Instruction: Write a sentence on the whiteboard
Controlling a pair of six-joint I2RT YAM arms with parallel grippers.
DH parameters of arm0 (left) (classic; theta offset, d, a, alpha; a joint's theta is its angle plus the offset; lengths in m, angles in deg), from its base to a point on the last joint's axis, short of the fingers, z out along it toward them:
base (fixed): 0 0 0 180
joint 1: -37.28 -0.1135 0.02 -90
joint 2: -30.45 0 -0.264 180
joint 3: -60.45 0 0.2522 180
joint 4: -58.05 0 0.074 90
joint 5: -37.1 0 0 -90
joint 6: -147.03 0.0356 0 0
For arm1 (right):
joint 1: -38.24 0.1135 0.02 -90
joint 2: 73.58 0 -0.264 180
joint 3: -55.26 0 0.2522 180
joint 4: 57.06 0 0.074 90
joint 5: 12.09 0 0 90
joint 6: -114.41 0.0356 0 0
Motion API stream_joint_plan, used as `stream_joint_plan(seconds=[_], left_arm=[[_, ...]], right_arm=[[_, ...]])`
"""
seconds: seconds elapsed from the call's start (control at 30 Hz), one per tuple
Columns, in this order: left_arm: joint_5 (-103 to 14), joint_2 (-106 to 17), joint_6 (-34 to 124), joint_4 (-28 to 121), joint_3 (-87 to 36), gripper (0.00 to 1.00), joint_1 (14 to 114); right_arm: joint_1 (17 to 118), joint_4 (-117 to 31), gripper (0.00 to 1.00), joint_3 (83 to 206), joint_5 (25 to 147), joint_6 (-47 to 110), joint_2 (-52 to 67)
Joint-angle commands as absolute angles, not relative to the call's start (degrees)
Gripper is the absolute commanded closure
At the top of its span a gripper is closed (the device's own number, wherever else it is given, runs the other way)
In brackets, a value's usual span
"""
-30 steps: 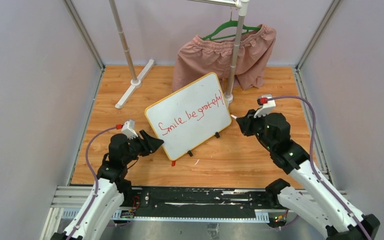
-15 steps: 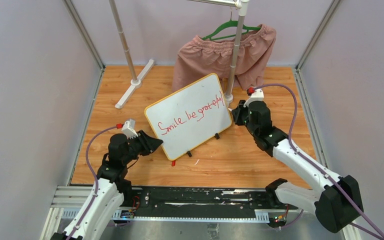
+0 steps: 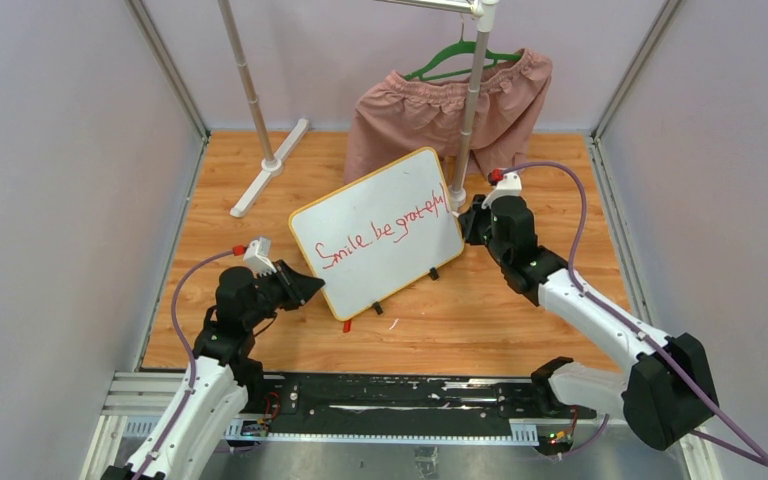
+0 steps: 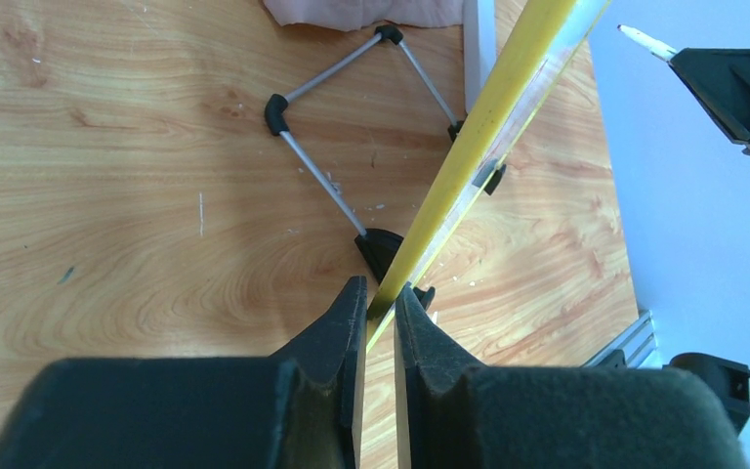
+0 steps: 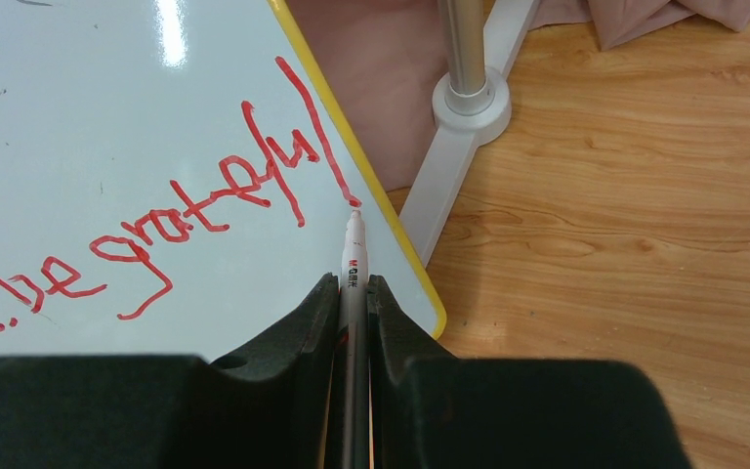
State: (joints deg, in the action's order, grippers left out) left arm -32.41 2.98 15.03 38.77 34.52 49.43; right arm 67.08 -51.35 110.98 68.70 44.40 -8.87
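Whiteboard [image 3: 390, 275] white w/ yellow rim – sentence [image 3: 385, 231] red; shorts [image 3: 410, 115] pink, hanger [image 3: 438, 62] green, table [image 3: 220, 225] wood-grain

A red cursive sentence [image 3: 385, 230] slanted across the whiteboard [image 3: 390, 275] and read "Smile be grateful" — whether a comma followed "Smile" was hard to make out. The right wrist view caught only its end, "be grateful", closed by the long stroke of the "l". The marker [image 5: 354, 239] bore a small printed label [image 5: 354, 264] — a red mark and dark characters, too small to read.
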Motion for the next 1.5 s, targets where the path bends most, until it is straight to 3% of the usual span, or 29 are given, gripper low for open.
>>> stream_joint_plan(seconds=[0.0,0.17,1.47], left_arm=[[-34.5,3.0,15.8,37.0,33.7,0.9,49.2],[-34.5,3.0,16.1,36.9,33.8,1.0,49.2],[-34.4,3.1,17.2,36.3,33.5,1.0,49.2]], right_arm=[[66.4,-53.1,1.0,112.2,68.4,44.7,-8.4],[66.3,-53.1,1.0,111.4,68.8,44.9,-8.0],[65.1,-55.8,1.0,111.2,70.8,45.2,-2.7]])
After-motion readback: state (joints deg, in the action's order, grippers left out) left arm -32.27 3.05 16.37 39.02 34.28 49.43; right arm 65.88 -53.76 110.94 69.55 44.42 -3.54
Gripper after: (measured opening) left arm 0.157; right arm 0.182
